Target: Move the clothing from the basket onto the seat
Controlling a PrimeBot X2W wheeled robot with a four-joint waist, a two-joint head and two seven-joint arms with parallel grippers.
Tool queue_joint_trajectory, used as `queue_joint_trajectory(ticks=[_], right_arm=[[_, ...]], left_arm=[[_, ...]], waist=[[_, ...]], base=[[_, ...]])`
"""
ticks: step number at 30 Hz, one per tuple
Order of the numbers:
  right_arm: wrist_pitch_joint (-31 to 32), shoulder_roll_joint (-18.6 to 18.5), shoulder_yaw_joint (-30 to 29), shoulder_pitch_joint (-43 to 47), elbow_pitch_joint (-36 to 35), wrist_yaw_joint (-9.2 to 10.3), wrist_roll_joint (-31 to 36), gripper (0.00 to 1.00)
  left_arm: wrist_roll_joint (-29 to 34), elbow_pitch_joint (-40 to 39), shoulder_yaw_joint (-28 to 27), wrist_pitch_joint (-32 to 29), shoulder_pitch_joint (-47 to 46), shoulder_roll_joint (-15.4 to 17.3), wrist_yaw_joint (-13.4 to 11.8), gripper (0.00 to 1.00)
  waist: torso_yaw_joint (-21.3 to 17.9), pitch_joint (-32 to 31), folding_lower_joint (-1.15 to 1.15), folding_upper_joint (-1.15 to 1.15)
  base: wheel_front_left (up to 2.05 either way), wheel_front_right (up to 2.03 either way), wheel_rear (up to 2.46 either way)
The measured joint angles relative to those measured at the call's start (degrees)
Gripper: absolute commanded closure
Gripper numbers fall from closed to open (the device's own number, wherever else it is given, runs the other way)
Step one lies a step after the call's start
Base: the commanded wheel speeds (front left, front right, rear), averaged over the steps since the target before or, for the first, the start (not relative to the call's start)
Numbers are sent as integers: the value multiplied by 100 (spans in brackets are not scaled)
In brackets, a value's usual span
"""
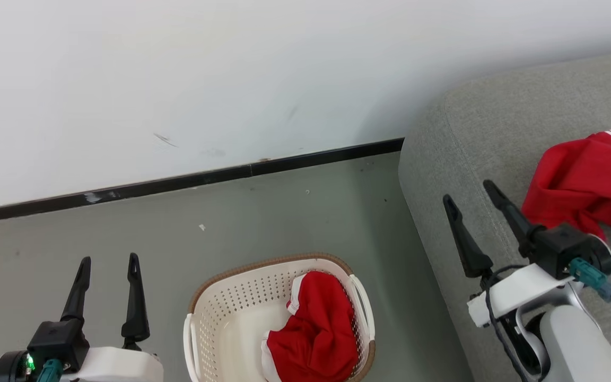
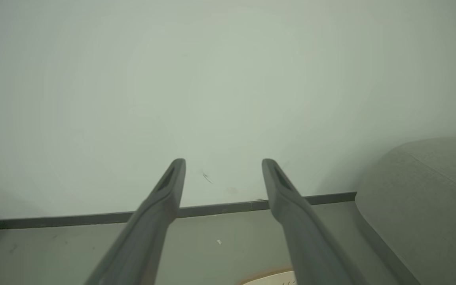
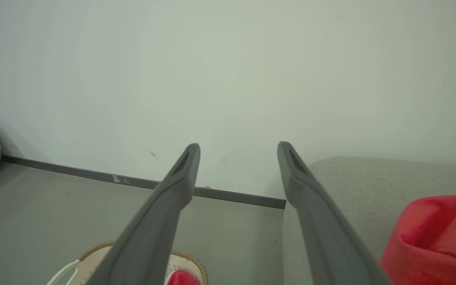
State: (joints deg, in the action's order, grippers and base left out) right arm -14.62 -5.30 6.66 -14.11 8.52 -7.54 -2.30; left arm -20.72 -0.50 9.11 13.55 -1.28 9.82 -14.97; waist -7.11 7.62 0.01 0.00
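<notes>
We hold our left gripper low at the left of the head view, its two dark fingers pointing up and spread apart, nothing between them. Our right gripper sits higher at the right, leaning toward the left, likewise parted and empty. Its pale forearm rises from the lower right corner.

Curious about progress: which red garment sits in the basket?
The garment bunched in the cream basket on the floor; the other garment lies on the grey seat.
</notes>
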Motion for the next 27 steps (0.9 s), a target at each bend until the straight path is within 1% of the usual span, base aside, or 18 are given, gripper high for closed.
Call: queue_joint_trajectory(ticks=[7,17,27], right_arm=[[0,85,-91,508,-63,0,183,0],[0,205,-238,1171,-248,0,194,0],[0,276,-276,1598,-381,0,192,0]], left_arm=[[-16,149,21,15,247,-23,9,0],[-24,261,115,16,433,-23,104,0],[-25,301,116,16,577,3,108,0]], waist=[[162,-297,0,0],[348,-650,0,0],[448,-899,0,0]], base=[[0,0,0],[0,0,0],[0,0,0]])
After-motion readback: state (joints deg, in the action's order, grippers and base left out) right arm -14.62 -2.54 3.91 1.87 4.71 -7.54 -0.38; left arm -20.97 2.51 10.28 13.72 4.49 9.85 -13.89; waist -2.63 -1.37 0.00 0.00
